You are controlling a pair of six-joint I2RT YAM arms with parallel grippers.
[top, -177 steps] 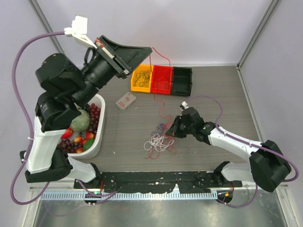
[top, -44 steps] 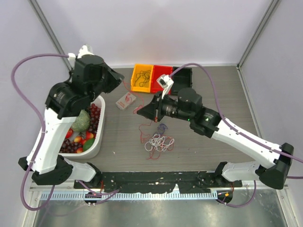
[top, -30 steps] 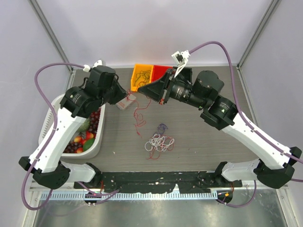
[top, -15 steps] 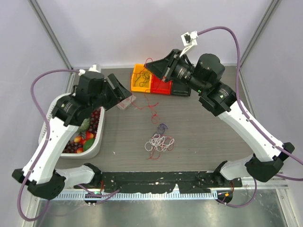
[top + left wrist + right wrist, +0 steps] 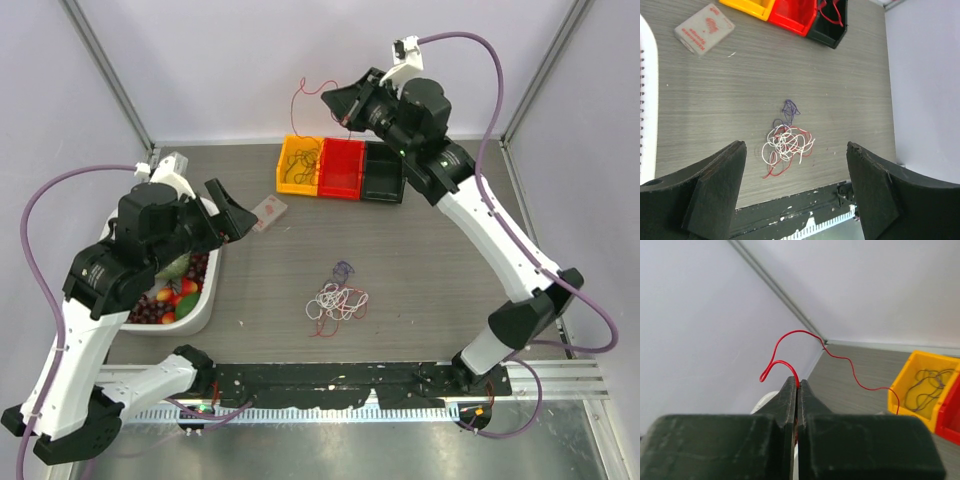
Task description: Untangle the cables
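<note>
A tangle of white and red cables (image 5: 336,299) lies mid-table, with a small bluish wire (image 5: 343,268) just behind it. My right gripper (image 5: 343,107) is raised high over the back bins and is shut on a red cable (image 5: 301,92). In the right wrist view that red cable (image 5: 840,357) loops out of the closed right gripper (image 5: 797,382). My left gripper (image 5: 226,208) is open by the basket and holds nothing. The left wrist view shows the left gripper (image 5: 796,146) wide open, high above the tangle (image 5: 786,143).
Yellow (image 5: 299,166), red (image 5: 340,169) and black (image 5: 385,173) bins stand in a row at the back. A dark cable (image 5: 927,386) lies in the yellow one. A small card box (image 5: 266,212) lies left of centre. A white basket (image 5: 198,312) of fruit sits at the left.
My left gripper opened, let go of the red cable and drew back to the left. My right gripper carried the red cable up and back over the bins.
</note>
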